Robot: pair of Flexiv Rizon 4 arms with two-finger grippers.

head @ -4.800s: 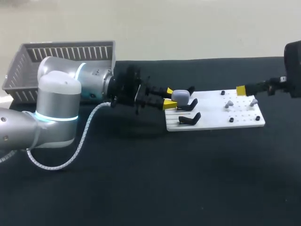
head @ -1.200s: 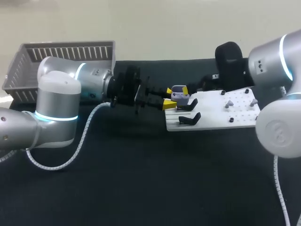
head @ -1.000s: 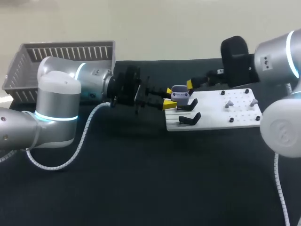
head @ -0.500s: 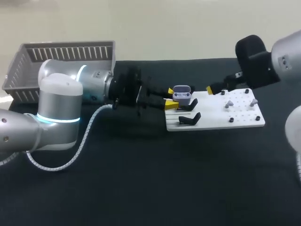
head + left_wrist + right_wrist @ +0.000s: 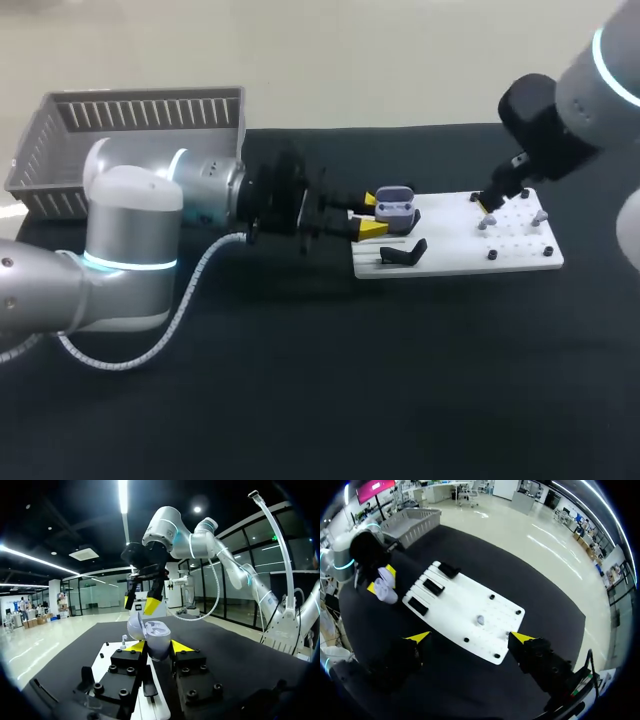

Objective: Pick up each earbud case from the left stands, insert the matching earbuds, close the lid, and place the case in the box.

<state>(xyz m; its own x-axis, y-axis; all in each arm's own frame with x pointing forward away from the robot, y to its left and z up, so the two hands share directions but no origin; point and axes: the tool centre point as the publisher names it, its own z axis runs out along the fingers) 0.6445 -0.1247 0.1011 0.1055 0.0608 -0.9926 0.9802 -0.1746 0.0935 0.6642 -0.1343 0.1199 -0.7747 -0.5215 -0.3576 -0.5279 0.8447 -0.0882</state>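
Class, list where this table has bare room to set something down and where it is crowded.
Free: black table between the white board and its near edge. Crowded: the board's stand end, where the left pincer grips the case.

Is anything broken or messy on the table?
Nothing looks broken or spilled. The earbud case is held in the left tool with its lid open, ready for earbuds, and the white board lies flat.
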